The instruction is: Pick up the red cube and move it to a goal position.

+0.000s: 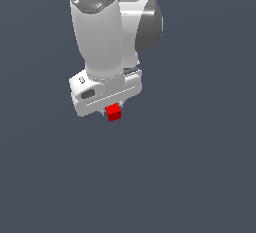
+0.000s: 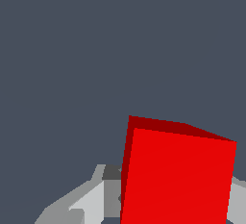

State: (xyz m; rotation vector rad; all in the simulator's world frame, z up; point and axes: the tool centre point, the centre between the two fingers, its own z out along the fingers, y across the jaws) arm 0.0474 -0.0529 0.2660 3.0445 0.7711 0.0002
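The red cube (image 1: 114,112) is small and bright red, and it pokes out just below the white hand of the arm in the exterior view. My gripper (image 1: 113,110) is shut on it, with short grey fingers mostly hidden behind the hand and the cube. In the wrist view the red cube (image 2: 178,175) fills much of the picture, tilted slightly, with a grey finger (image 2: 96,196) against one of its sides and a sliver of the other finger (image 2: 238,201) on the opposite side.
The white arm (image 1: 100,37) rises above the hand toward the top of the exterior view. Around it lies a plain dark blue-grey ground (image 1: 190,177) with no other object showing.
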